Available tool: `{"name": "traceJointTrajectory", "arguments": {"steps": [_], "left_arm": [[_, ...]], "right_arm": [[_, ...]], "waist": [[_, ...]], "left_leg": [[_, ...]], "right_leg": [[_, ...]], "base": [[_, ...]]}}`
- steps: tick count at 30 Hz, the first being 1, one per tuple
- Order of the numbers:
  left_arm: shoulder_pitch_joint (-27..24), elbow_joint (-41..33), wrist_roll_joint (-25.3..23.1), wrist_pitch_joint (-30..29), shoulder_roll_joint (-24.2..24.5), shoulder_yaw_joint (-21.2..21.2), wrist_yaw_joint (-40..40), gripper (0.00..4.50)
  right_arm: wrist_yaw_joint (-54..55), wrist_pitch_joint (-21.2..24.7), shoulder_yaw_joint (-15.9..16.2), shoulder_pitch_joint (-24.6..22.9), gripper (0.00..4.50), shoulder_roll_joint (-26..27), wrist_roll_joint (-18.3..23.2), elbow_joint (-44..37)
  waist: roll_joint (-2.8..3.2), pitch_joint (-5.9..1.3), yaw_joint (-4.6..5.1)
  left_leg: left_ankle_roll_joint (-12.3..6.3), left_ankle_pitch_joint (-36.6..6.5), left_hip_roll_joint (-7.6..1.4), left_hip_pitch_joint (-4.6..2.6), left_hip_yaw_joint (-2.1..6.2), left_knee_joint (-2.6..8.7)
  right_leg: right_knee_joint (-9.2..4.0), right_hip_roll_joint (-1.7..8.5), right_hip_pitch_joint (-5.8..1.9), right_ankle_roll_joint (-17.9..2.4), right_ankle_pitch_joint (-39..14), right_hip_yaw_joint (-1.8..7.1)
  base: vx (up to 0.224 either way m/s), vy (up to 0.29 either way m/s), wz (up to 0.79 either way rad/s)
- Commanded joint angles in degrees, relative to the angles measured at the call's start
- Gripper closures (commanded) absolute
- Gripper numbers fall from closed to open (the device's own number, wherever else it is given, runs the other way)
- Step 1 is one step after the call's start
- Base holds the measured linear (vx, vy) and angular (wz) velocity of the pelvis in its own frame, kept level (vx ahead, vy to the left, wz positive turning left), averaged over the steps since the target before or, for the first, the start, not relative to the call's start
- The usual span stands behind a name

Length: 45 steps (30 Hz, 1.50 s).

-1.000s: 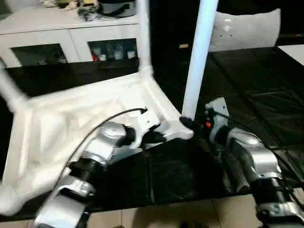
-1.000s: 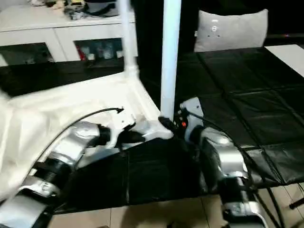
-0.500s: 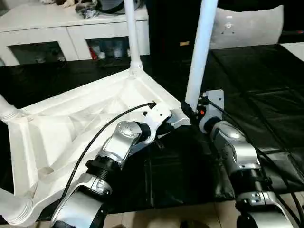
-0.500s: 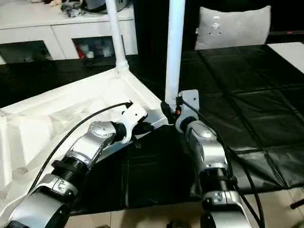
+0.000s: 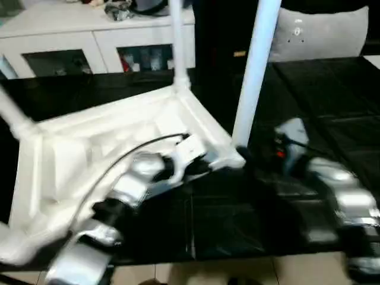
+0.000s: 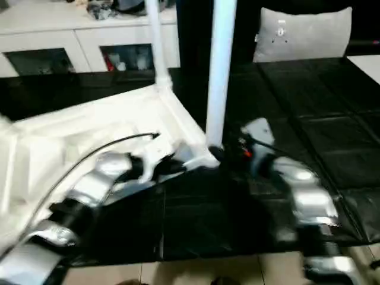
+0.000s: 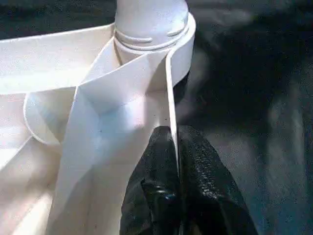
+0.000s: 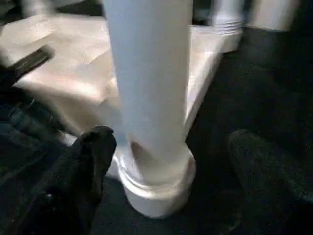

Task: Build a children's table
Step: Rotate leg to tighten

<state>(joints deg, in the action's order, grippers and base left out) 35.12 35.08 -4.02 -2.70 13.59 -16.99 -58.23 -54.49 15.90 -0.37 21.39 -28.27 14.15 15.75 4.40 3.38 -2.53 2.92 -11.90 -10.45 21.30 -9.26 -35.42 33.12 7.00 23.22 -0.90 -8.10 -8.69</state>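
Upside down on the black work table (image 5: 320, 89), the children's table (image 5: 113, 142) stands with its legs up, and the robot braces one corner.
Nearly assembled by the look of it, the top lies ribbed side up so the sockets face the ceiling; the near leg (image 6: 221, 71) rises upright from the corner socket (image 8: 156, 188) closest to the robot, a second leg (image 5: 178, 41) stands at the far corner, and a third (image 5: 15, 116) shows at the left edge. Left gripper (image 7: 175, 161) is pinched shut on the thin rim (image 7: 171, 93) just beside that socket, apparently to steady the top. Right gripper (image 8: 164, 166) hangs spread wide, one finger either side of the near leg's base, gripping nothing. Behind stand a white cabinet (image 5: 95, 41) and a grey cushion (image 5: 320, 32).
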Motion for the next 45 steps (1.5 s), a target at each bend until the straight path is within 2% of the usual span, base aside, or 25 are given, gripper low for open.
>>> {"name": "traceJointTrajectory", "arguments": {"steps": [1,3,4,5,6,9,13,20,22,24,26,30,34,35,38,39,40,41,43,44,45], "left_arm": [[0.3,-1.7,0.7,5.4,1.9,-2.6,-7.0,4.5],[0.2,-1.5,0.8,7.8,3.5,-3.5,-10.3,4.5],[0.1,-1.4,0.9,8.2,3.8,-3.7,-11.1,4.5],[-0.1,-1.5,1.2,9.4,5.0,-4.2,-13.9,4.5],[-0.2,-1.6,1.5,9.9,5.5,-4.3,-15.2,4.5],[-0.4,-2.1,2.1,12.6,7.4,-5.5,-20.1,4.5],[-0.8,-2.6,2.5,14.2,8.3,-6.3,-22.7,4.5],[-1.2,-3.6,3.3,15.6,8.3,-6.9,-24.4,4.5],[-1.2,-3.7,3.5,15.7,8.1,-6.9,-24.9,4.5],[-1.1,-3.7,3.7,15.8,8.1,-7.0,-25.2,4.5],[-1.0,-3.7,3.7,15.9,8.1,-7.0,-25.2,4.5],[-0.9,-3.4,3.8,15.9,8.3,-6.9,-25.0,4.5],[-1.0,-3.3,4.5,14.4,7.9,-5.9,-23.8,4.5],[-0.9,-3.2,4.5,14.0,7.7,-5.7,-23.5,4.5],[-0.9,-3.7,3.9,9.7,6.2,-4.8,-18.8,4.5],[-0.9,-3.9,3.7,8.0,5.3,-4.4,-16.7,4.5],[-0.9,-4.0,4.0,5.9,4.3,-3.8,-14.8,4.5],[-0.6,-4.2,4.2,2.8,2.5,-3.0,-11.7,4.5],[0.0,-3.7,3.8,0.1,0.2,-2.3,-7.4,4.5],[0.5,-3.2,3.4,-1.3,-1.0,-2.1,-5.1,4.5],[1.1,-2.5,3.0,-2.6,-2.3,-1.8,-2.7,4.5]], "right_arm": [[-7.4,-0.5,2.1,-0.3,0.36,-2.2,1.9,-1.8],[-11.3,-1.1,2.9,-0.5,0.36,-3.8,2.8,-2.1],[-12.3,-1.2,3.0,-0.6,0.36,-4.2,3.0,-2.2],[-15.6,-1.2,3.8,-0.9,0.36,-5.3,3.9,-3.1],[-17.0,-0.9,4.1,-1.1,0.51,-5.8,4.3,-3.6],[-22.9,1.3,6.1,-1.3,0.63,-7.7,5.7,-5.3],[-25.6,1.0,7.7,-1.4,0.96,-8.0,5.7,-5.5],[-26.9,1.0,9.4,-0.8,1.7,-7.0,5.8,-4.8],[-26.9,0.5,9.8,-0.5,1.77,-6.4,5.5,-4.4],[-27.5,0.8,10.3,-0.4,1.92,-6.3,5.6,-4.3],[-27.6,1.0,10.5,-0.4,2.21,-6.3,5.7,-4.4],[-28.3,2.5,10.7,-0.6,2.47,-6.3,6.7,-4.8],[-27.3,4.8,9.8,-1.3,2.53,-5.7,8.1,-5.2],[-27.1,5.2,9.6,-1.4,2.53,-5.5,8.4,-5.2],[-18.5,6.6,9.2,-1.7,2.54,-0.5,6.4,-2.6],[-14.2,7.6,8.8,-1.4,2.54,1.4,5.4,-1.4],[-10.4,6.8,8.2,-1.0,2.54,2.9,4.1,-0.4],[-3.0,7.9,6.4,-0.2,2.54,5.6,2.9,1.1],[4.0,7.9,4.9,0.7,2.54,8.5,1.7,2.4],[6.3,8.3,4.7,1.0,2.54,9.7,1.2,2.6],[8.9,8.6,4.6,1.3,2.54,10.8,0.5,3.0]], "waist": [[-1.43,-4.65,-0.26],[-1.3,-4.58,-0.71],[-1.24,-4.69,-1.19],[-1.86,-4.67,-1.31],[-1.59,-4.76,-1.57],[-1.7,-4.71,-2.09],[-1.72,-4.68,-2.73],[-1.96,-4.7,-3.05],[-2.12,-4.75,-3.1],[-2.04,-4.78,-3.15],[-2.13,-4.8,-3.22],[-2.02,-4.79,-3.32],[-2.06,-4.84,-3.43],[-1.89,-4.83,-3.42],[-1.77,-4.61,-3.31],[-1.43,-4.39,-3.07],[-1.61,-4.19,-2.42],[-1.73,-4.08,-1.83],[-1.53,-3.89,-0.74],[-1.57,-3.92,0.16],[-1.61,-3.98,0.56]], "left_leg": [[-6.74,-10.7,-2.54,-0.11,0.52,4.18],[-6.7,-10.8,-2.62,-0.08,0.43,4.21],[-6.6,-10.7,-2.69,-0.29,0.37,4.16],[-6.74,-10.3,-2.8,-0.19,0.3,4.23],[-6.78,-10.0,-2.85,-0.26,0.31,4.19],[-6.8,-9.4,-2.93,-0.2,0.23,4.21],[-5.78,-9.6,-3.07,-0.49,0.09,4.3],[-4.7,-9.2,-3.09,-0.47,-0.01,4.36],[-4.66,-8.6,-3.1,-0.39,-0.02,4.36],[-4.63,-8.6,-3.15,-0.43,-0.01,4.35],[-4.65,-8.6,-3.17,-0.41,0.0,4.35],[-4.33,-8.8,-3.14,-0.46,-0.02,4.37],[-4.26,-8.7,-3.14,-0.46,0.0,4.36],[-4.2,-8.7,-3.14,-0.49,-0.03,4.36],[-3.68,-9.7,-3.13,-0.49,-0.02,4.51],[-2.74,-11.3,-2.99,-0.48,0.04,4.63],[-1.37,-13.1,-2.8,-0.54,0.15,4.79],[-0.19,-14.3,-2.52,-0.86,0.24,4.72],[0.41,-16.2,-2.27,-0.71,0.54,4.74],[0.47,-17.6,-2.12,-0.91,0.66,4.6],[0.38,-17.8,-2.09,-0.8,0.74,4.62]], "right_leg": [[-3.84,2.4,-3.8,-10.2,-18.1,3.2],[-3.82,2.5,-3.76,-10.2,-18.3,3.32],[-3.8,2.53,-3.67,-10.3,-18.1,3.37],[-3.62,2.48,-3.67,-10.6,-17.2,3.48],[-3.34,2.57,-3.67,-10.9,-16.7,3.54],[-3.23,2.63,-3.65,-11.1,-16.7,3.62],[-3.41,2.76,-3.42,-10.9,-18.1,3.72],[-3.44,2.79,-3.4,-10.1,-19.2,3.75],[-3.36,2.77,-3.42,-10.1,-18.6,3.75],[-3.29,2.75,-3.39,-10.3,-18.2,3.74],[-3.22,2.78,-3.45,-10.4,-17.8,3.77],[-3.33,2.74,-3.44,-10.2,-18.3,3.75],[-3.24,2.78,-3.51,-10.3,-18.0,3.75],[-3.3,2.73,-3.46,-10.3,-17.9,3.75],[-3.55,2.73,-3.41,-10.1,-19.3,3.7],[-3.81,2.75,-3.33,-9.3,-22.0,3.55],[-4.27,2.78,-3.39,-8.0,-25.8,3.23],[-4.84,2.77,-3.27,-6.5,-29.1,2.95],[-5.44,2.64,-3.42,-4.6,-32.5,2.38],[-5.89,2.59,-3.26,-4.0,-33.4,2.05],[-5.9,2.51,-3.39,-3.8,-33.1,1.99]], "base": [[0.0,0.0,0.0],[0.0,0.0,0.0],[0.0,0.0,0.0],[0.0,0.0,0.0],[0.0,0.0,0.0],[0.0,0.0,0.0],[0.0,0.0,0.0],[0.0,0.0,0.0],[0.0,0.0,0.0],[0.0,0.0,0.0],[0.0,0.0,0.0],[0.0,0.0,0.0],[0.0,0.0,0.0],[0.0,0.0,0.0],[0.0,0.0,0.0],[0.0,0.0,0.0],[0.0,0.0,0.0],[0.0,0.0,0.0],[0.0,0.0,0.0],[0.0,0.0,0.0],[0.0,0.0,0.0]]}}
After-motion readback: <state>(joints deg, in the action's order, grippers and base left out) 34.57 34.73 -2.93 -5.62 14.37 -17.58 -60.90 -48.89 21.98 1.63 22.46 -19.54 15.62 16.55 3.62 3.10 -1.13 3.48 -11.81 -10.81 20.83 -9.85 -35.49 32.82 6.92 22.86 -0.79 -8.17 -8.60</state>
